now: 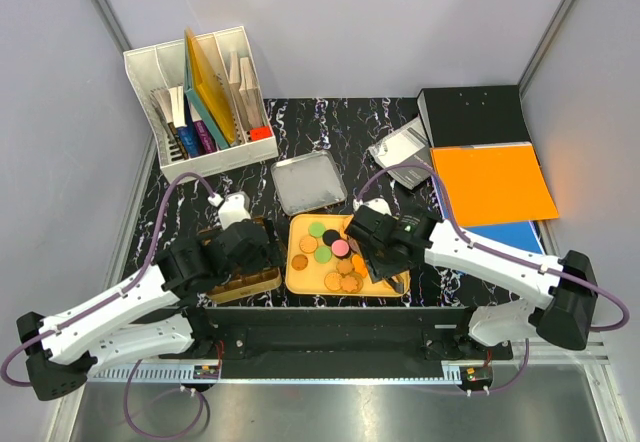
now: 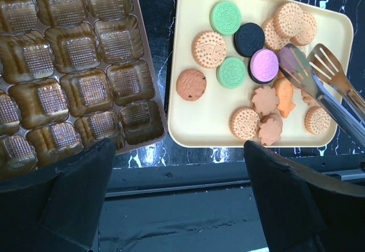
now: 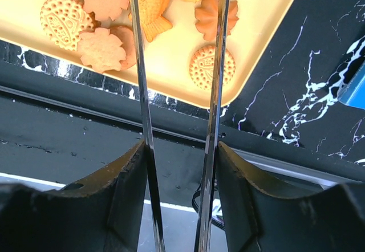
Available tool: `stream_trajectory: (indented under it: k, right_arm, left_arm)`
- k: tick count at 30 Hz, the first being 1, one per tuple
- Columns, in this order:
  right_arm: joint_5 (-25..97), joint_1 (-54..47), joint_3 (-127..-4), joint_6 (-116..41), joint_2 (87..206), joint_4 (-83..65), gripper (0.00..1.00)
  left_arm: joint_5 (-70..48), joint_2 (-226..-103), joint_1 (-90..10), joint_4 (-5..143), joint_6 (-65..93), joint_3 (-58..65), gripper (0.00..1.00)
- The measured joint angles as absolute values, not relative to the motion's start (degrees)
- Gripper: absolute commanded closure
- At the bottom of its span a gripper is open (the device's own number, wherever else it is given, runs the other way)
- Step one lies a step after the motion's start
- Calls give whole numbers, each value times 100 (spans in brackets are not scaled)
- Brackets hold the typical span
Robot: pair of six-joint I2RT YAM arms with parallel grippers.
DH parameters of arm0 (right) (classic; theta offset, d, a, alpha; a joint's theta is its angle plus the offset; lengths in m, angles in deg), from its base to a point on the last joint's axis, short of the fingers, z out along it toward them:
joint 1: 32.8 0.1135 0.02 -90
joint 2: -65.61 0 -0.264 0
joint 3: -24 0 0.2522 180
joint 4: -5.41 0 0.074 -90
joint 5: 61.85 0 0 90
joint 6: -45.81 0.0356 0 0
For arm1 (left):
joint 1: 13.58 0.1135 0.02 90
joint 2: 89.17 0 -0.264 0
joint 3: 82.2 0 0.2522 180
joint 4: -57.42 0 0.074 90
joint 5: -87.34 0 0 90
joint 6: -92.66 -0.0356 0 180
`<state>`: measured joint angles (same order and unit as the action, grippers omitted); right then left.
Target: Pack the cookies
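The cookies [image 1: 330,254] lie loose on a yellow tray [image 1: 298,280]: tan rounds, green, pink and dark discs, orange fish and flower shapes [image 2: 251,64]. Left of it sits a brown moulded tray [image 2: 74,64] whose visible cups are empty. My left gripper [image 2: 177,200] hovers open over the brown tray's right side, holding nothing. My right gripper [image 3: 181,166] is shut on metal tongs [image 3: 217,64]. The tong tips [image 2: 319,75] are spread apart above the cookies at the yellow tray's right side.
A silver tin lid [image 1: 309,183] lies behind the yellow tray. A white file organizer [image 1: 200,97] stands at the back left. A black binder [image 1: 475,114], an orange folder [image 1: 492,184] and a blue folder [image 1: 510,237] fill the right side.
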<state>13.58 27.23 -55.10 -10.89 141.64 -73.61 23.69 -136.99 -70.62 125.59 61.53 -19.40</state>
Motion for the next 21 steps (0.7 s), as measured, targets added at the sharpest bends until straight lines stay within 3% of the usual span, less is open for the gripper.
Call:
stream_trajectory:
  k: [10, 21]
  right_arm:
    - [1356, 2723, -5543, -1152, 14509, -7186, 65]
    - [1208, 2723, -6019, -1178, 14509, -7328, 68]
  left_arm:
    - [2364, -13659, -7062, 12555, 6164, -1973, 1]
    - [2430, -13471, -7062, 12616, 6166, -1997, 1]
